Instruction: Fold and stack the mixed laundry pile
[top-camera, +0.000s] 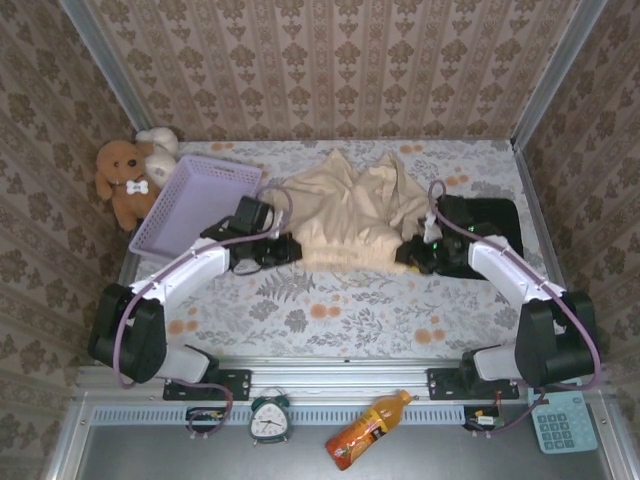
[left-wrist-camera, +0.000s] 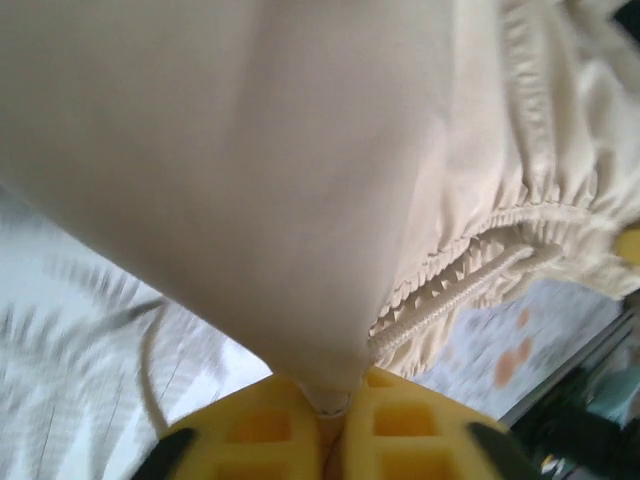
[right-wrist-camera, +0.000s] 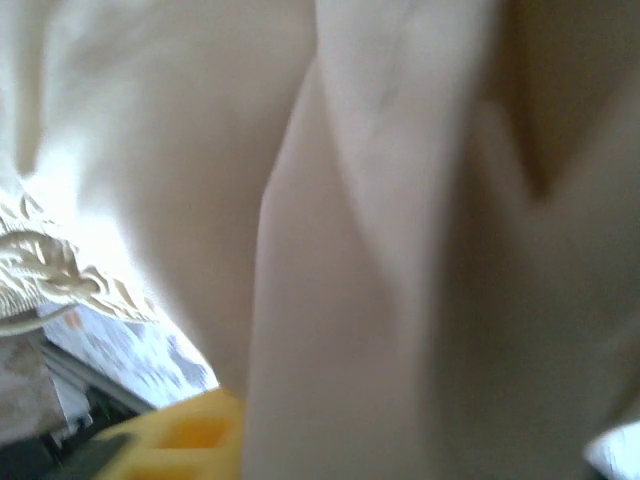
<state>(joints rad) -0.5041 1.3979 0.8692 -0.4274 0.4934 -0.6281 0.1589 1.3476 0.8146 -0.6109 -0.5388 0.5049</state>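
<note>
1. Nearest me, my left gripper (top-camera: 288, 250) sits at the near-left hem of the cream-beige garment (top-camera: 350, 210). Its yellow fingers (left-wrist-camera: 260, 430) are pinched together on a corner of that cloth.
2. My right gripper (top-camera: 414, 256) is at the garment's near-right hem. Cloth drapes across its camera, so I cannot tell whether it grips anything.
3. The garment lies bunched, its gathered edge towards me.
4. The black garment (top-camera: 500, 215) lies just right of it and seems partly under my right arm.
5. The lavender basket (top-camera: 150, 235) stands left of the garment, with the teddy bears (top-camera: 122, 175) beyond the basket.

soft matt cloth of the cream-beige garment (left-wrist-camera: 300, 200), smooth yellow plastic fingers (left-wrist-camera: 260, 430)
</note>
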